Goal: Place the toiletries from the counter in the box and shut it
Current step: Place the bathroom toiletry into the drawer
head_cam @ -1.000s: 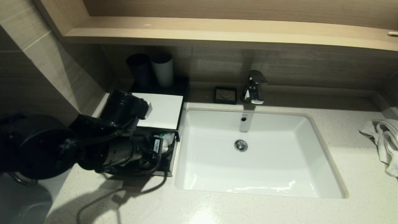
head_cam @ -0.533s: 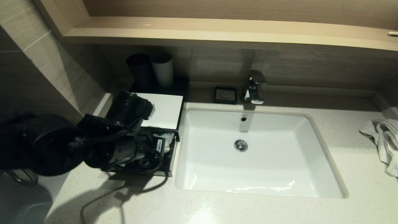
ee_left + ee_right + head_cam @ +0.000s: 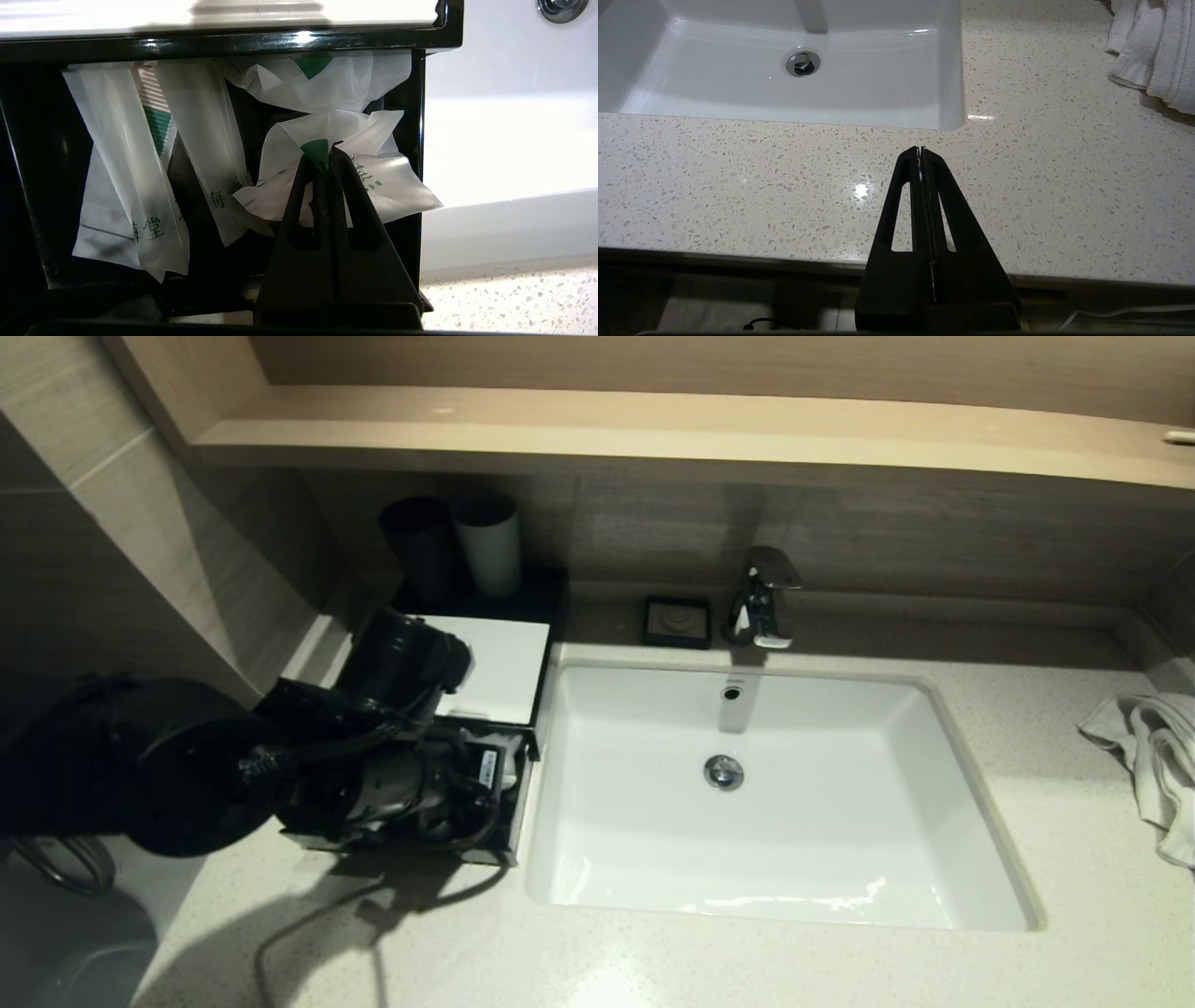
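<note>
The black box (image 3: 495,667) with its white top panel stands left of the basin, its front drawer (image 3: 420,116) pulled out. In the drawer lie the toiletries: two long slim packets (image 3: 121,163) (image 3: 205,140) and a short sachet (image 3: 336,79) near the back. My left gripper (image 3: 327,151) is over the drawer, shut on a second crumpled sachet (image 3: 397,186), pinched at its green label. In the head view my left arm (image 3: 373,775) covers most of the drawer, with a bit of white packet (image 3: 504,747) showing. My right gripper (image 3: 920,150) hangs shut and empty over the counter's (image 3: 738,177) front edge.
The white basin (image 3: 775,803) fills the middle of the counter, with the tap (image 3: 766,597) and a small black soap dish (image 3: 677,621) behind it. A dark cup (image 3: 420,546) and a grey cup (image 3: 488,546) stand behind the box. A white towel (image 3: 1148,747) lies at the right.
My left arm has shifted a little to the right and towards the box, over the open drawer. Its grip has stayed shut.
</note>
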